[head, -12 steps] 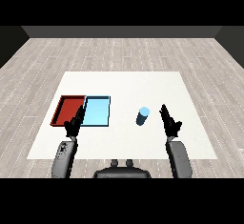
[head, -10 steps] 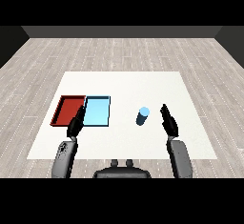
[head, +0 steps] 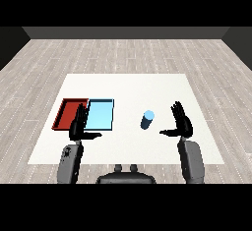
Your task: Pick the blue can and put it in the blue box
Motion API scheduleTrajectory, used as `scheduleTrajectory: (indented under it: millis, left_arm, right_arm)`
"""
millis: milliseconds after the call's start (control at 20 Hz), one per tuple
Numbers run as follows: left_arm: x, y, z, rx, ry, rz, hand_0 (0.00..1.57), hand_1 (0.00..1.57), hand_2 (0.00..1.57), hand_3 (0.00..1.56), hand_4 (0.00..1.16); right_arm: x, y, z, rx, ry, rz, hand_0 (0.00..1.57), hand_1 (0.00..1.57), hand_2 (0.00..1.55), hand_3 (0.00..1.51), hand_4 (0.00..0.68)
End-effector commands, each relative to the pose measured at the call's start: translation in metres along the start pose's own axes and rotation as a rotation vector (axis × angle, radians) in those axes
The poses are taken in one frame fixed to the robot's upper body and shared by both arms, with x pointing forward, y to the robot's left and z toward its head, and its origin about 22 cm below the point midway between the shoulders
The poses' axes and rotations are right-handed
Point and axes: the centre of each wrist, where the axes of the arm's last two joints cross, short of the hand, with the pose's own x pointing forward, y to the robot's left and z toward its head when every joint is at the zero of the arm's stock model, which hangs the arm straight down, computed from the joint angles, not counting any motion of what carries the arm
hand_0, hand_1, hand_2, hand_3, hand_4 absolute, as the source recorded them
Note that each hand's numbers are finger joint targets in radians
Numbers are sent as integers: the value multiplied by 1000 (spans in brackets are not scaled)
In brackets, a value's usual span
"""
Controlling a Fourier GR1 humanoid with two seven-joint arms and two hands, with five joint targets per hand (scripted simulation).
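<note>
Head view: small blue cylindrical can (head: 147, 119) upright on white tabletop (head: 128, 90), right of the shallow light blue tray (head: 101, 115), apart from it. Flat red tray (head: 69, 113) touching the blue one's left edge. Right black hand (head: 181, 122) just right of can, not touching; fingers straight, thumb out toward it, holding nothing. Left black hand (head: 78, 127) over trays' near edge, fingers extended, thumb out, empty.
</note>
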Motion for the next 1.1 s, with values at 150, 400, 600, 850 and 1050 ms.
scheduleTrajectory:
  millis: [150, 400, 600, 850, 1050]
  left_arm:
    - [-1, 2, -5, 14, -121, 52, 0, 0, 0, 0, 0]
    - [-16, 13, 10, 0, -125, 69, 0, 0, 0, 0, 0]
    - [-10, -9, 18, 0, -113, 78, 0, 0, 0, 0, 0]
    - [-1, 17, 4, 13, -119, 54, 0, 0, 0, 0, 0]
    - [-18, 15, -2, 9, -111, 87, 0, 0, 0, 0, 0]
  right_arm:
    - [-22, -21, -20, 30, -73, -54, 0, 0, 0, 0, 0]
    - [-15, -14, 10, 29, -92, -64, 0, 0, 0, 0, 0]
    - [-24, -18, -5, 27, -63, -39, 0, 0, 0, 0, 0]
    - [-11, -20, -26, 19, 2, -109, 0, 0, 0, 0, 0]
    - [-20, -24, -31, 2, 25, -126, 0, 0, 0, 0, 0]
